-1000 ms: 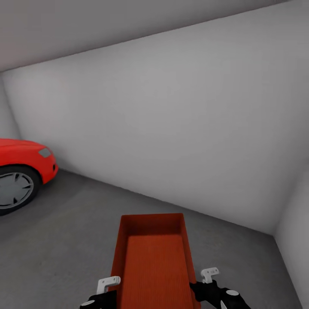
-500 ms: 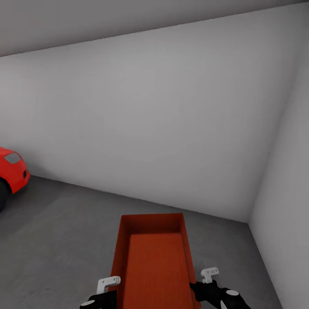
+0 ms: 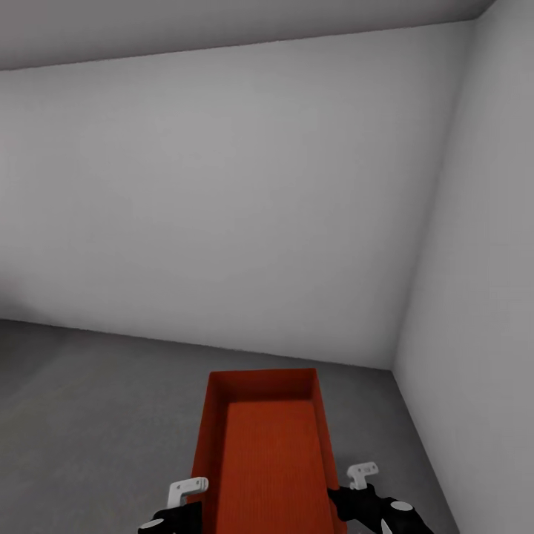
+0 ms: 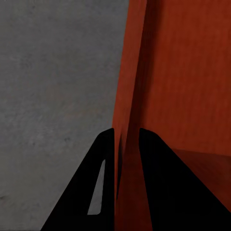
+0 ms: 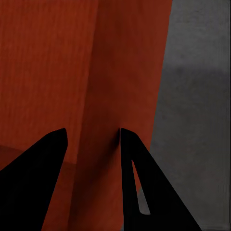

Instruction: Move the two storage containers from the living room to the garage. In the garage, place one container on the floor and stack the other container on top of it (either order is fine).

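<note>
Honestly, I've got the storage container [image 3: 263, 452] up over the garage floor [image 3: 96, 415], my left tool [image 4: 126, 144] and right tool [image 5: 91, 144] each clamped on a thin side wall. If either pinch slides, it'll tilt and drop near the corner.

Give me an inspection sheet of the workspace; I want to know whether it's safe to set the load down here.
Surface: grey concrete floor, bare ahead.
Job's things: one orange-red container, carried, empty.
Clutter: nothing seen.
Grippers: left pincer shut on the container's left wall; right pincer shut on its right wall.
Cables: nothing seen.
Surroundings: pale grey walls meeting in a corner ahead right.
</note>
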You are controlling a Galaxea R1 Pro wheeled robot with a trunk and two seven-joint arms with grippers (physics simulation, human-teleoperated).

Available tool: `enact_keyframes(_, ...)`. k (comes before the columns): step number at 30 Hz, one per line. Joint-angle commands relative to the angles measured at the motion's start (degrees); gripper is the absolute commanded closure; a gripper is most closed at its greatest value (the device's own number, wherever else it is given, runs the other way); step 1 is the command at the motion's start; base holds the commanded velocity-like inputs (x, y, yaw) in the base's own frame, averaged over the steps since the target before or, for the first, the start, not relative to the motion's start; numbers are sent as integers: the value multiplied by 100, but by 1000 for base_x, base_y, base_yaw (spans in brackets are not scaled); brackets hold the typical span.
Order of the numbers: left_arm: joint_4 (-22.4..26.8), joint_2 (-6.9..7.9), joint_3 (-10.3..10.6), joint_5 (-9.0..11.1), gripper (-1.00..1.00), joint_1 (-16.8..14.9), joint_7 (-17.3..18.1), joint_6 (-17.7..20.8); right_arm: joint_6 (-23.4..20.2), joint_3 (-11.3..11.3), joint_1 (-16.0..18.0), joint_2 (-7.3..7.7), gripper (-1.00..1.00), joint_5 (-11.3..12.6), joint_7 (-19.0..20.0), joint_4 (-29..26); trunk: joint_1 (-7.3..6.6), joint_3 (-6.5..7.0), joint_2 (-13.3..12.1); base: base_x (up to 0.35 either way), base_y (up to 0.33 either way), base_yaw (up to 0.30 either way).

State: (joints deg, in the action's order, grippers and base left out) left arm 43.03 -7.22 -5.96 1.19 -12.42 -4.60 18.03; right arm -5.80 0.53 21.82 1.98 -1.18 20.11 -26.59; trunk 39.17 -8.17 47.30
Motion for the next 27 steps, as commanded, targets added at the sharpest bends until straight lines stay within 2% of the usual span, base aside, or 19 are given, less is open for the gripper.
enact_keyframes(1, 21, -7, -10, -224, 100, 2, -94, -414, -36, -34, 6, -4, 100, 241, 266, 4, 1, -12, 8, 0, 0, -287)
enact_keyframes(15, 21, -7, -10, -224, 100, 2, -94, -411, -36, -27, 6, -2, 100, 230, 266, 4, 1, -47, 8, 9, 0, -276)
enact_keyframes(27, 21, -7, -10, -224, 100, 2, -95, -406, -36, -27, 6, -4, 100, 223, 266, 4, 1, -50, 8, 293, 0, -25)
